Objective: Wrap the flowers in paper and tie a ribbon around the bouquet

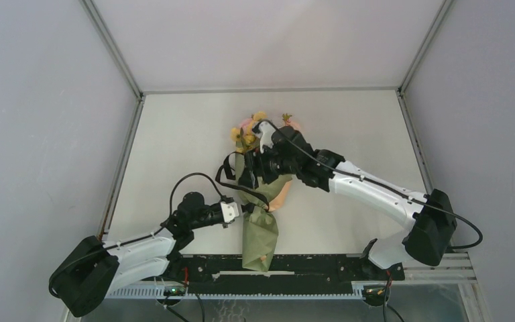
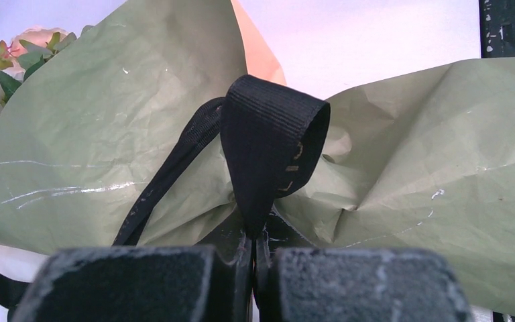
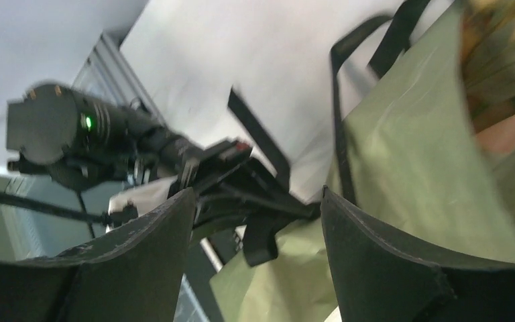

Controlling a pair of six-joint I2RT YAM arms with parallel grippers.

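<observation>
One bouquet [image 1: 260,231] centre frame, one black ribbon [image 2: 268,147] looped on it; left gripper [image 2: 253,251] clenched on the ribbon (bottom centre of its view), right gripper [image 3: 256,194] spread wide, holding nothing.

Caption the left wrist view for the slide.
Left gripper shut on a folded loop of black ribbon in front of the crinkled olive-green paper, blooms peeking out upper left.

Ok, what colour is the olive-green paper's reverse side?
The paper's reverse is peach-orange; left wrist view.
</observation>
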